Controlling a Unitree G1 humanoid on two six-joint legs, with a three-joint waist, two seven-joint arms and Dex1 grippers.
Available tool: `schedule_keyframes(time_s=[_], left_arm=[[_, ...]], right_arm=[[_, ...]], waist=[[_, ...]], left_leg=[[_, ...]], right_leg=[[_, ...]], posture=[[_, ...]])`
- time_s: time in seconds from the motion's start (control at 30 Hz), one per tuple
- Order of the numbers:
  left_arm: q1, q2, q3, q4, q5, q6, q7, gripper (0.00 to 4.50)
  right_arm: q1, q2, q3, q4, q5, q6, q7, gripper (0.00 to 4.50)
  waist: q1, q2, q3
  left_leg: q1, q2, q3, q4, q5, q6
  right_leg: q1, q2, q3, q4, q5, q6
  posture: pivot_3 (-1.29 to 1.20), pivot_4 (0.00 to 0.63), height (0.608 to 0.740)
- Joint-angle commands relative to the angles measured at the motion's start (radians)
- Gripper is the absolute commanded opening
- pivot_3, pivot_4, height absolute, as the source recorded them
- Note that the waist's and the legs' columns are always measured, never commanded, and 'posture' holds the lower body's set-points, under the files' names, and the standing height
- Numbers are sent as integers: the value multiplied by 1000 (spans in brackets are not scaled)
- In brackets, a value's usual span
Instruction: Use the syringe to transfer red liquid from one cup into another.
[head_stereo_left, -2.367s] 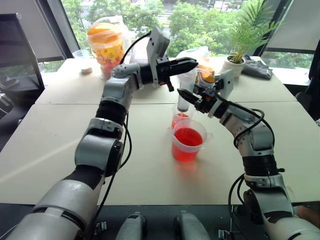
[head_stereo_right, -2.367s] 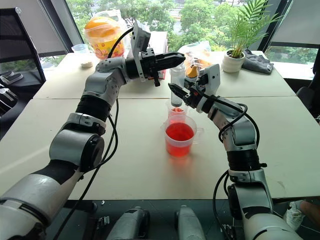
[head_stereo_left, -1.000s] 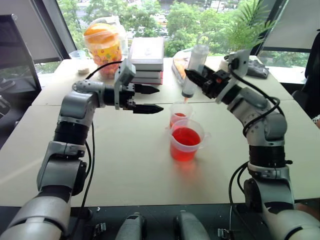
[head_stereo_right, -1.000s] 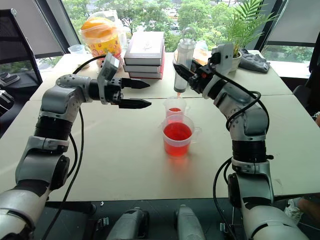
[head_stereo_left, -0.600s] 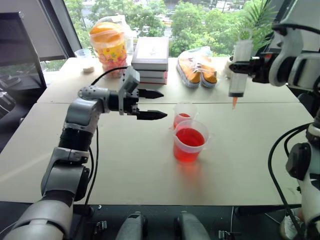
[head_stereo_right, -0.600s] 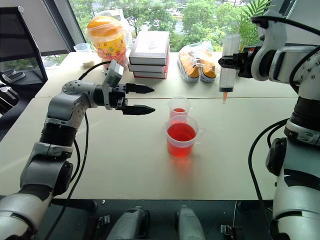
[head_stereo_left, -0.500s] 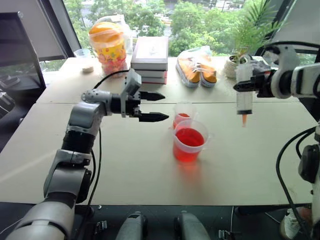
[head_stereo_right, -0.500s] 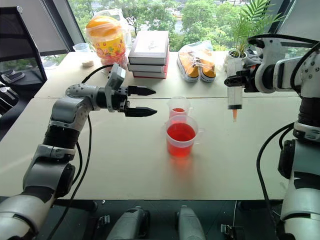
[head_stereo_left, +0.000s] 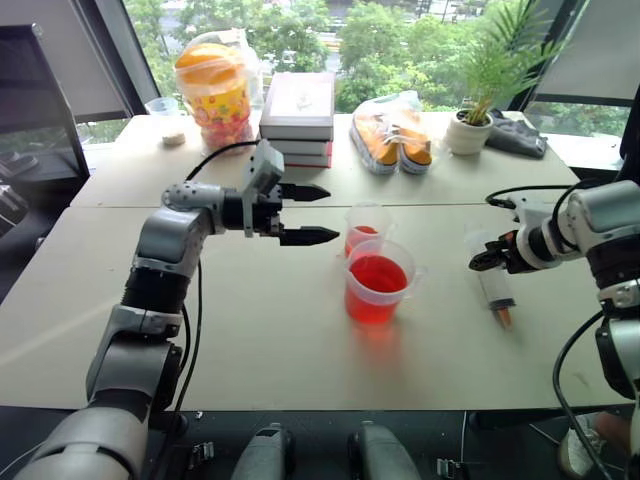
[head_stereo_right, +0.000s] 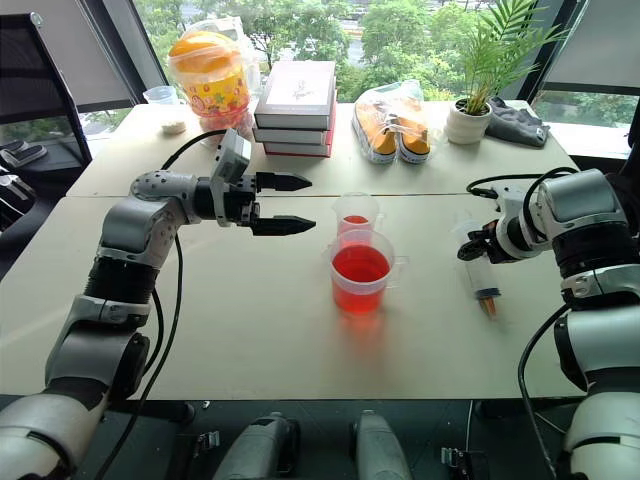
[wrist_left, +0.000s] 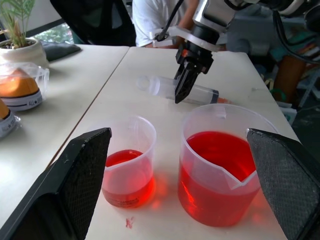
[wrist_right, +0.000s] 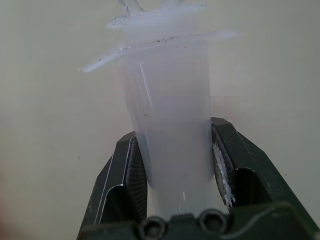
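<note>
The syringe (head_stereo_left: 493, 286) lies almost flat, low over the table to the right of the cups, orange tip toward me. My right gripper (head_stereo_left: 490, 259) is shut on its clear barrel (wrist_right: 170, 125), with its fingers (wrist_right: 127, 165) on either side. The wide beaker (head_stereo_left: 377, 285) holds red liquid (wrist_left: 220, 150) to well over half its height. Just behind it stands the smaller cup (head_stereo_left: 365, 228) with a shallow layer of red. My left gripper (head_stereo_left: 332, 213) hangs open and empty, left of the small cup, pointing at it. In the left wrist view both cups stand between its fingers (wrist_left: 85, 180).
Along the far side of the table are a stack of books (head_stereo_left: 298, 110), a clear bag of orange items (head_stereo_left: 395, 130), a potted plant (head_stereo_left: 470, 130), a yellow jar (head_stereo_left: 212, 90) and a dark cloth (head_stereo_left: 515, 135). A person (wrist_left: 155, 20) stands past the table's right end.
My right gripper has carried the syringe from above the small cup out to the right and down to the table, tipping it from upright to nearly flat. The left gripper has opened and moved down to the left.
</note>
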Motion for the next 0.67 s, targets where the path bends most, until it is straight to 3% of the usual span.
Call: schedule_keyframes(time_s=[0.03, 0.07, 0.17, 0.3, 0.4, 0.5, 0.67], left_arm=[[-8, 19, 4, -48, -20, 11, 2, 4480], [-6, 22, 4, -51, -23, 17, 0, 4480], [2, 32, 2, -69, -33, 34, -8, 4480], [9, 46, 0, -89, -43, 64, -8, 4480], [15, 63, 1, -105, -48, 83, -7, 4480], [21, 89, 8, -128, -63, 108, -14, 4480], [34, 122, 12, -166, -88, 146, -16, 4480]], right_arm=[[-42, 12, -21, 51, -53, -57, 31, 2615], [-47, 15, -29, 57, -57, -56, 40, 2855], [-37, -3, -39, 13, -64, -58, 80, 4389], [4, -59, -143, -174, -18, 24, 88, 4452], [141, -177, -276, -520, 55, 86, 111, 4452], [347, -290, -515, -877, 174, 140, 186, 4452], [570, -270, -882, -1248, 308, 243, 246, 4452]], waist=[[-1, 0, 0], [0, 0, 0], [1, 0, 0], [3, 0, 0], [12, 0, 0], [20, 0, 0], [19, 0, 0]], left_leg=[[0, 0, 0, 0, 0, 0], [0, 0, 0, 0, 0, 0], [0, 0, 0, 0, 0, 0], [0, 0, 0, 0, 0, 0], [0, 0, -2, 0, 0, 0], [-2, 0, -4, -1, 0, 0], [0, 0, -3, 1, 0, 0]], right_leg=[[0, 0, 0, 0, 0, 0], [0, 0, 0, 0, 0, 0], [0, 0, 0, 1, 0, 0], [0, 0, 0, 0, 0, 0], [0, 0, -1, 0, 0, 0], [0, 0, -3, -3, 0, 0], [3, 0, -2, -2, 0, 0]], posture=[[0, 150, 740], [0, 150, 740], [0, 150, 740], [0, 150, 740], [0, 150, 740], [0, 150, 740], [0, 150, 740]])
